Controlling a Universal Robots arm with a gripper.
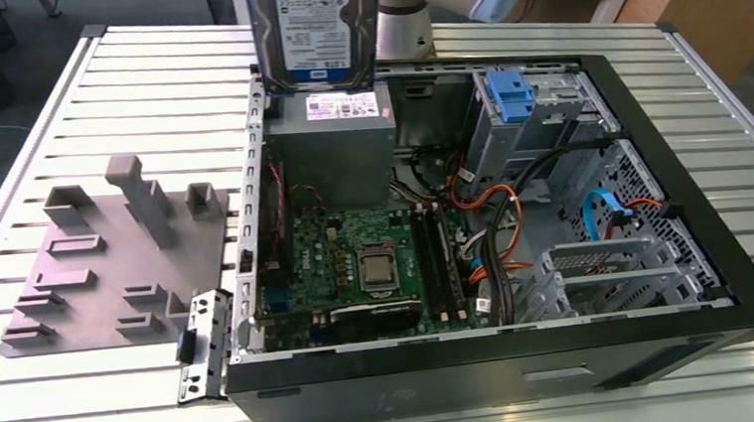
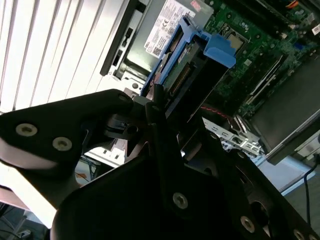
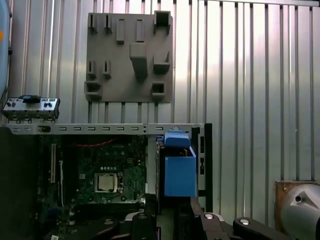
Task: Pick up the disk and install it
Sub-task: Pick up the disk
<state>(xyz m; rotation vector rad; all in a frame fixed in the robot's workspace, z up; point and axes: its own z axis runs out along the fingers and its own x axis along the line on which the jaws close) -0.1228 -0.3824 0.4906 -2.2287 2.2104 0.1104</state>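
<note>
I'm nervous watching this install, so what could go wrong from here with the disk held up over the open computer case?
One: the gripper grips the disk by one end, high over the open case; a slip would likely drop it onto the power supply or the motherboard. Two: loose cables crowd the space beside the drive cage and could snag the disk there.
</note>
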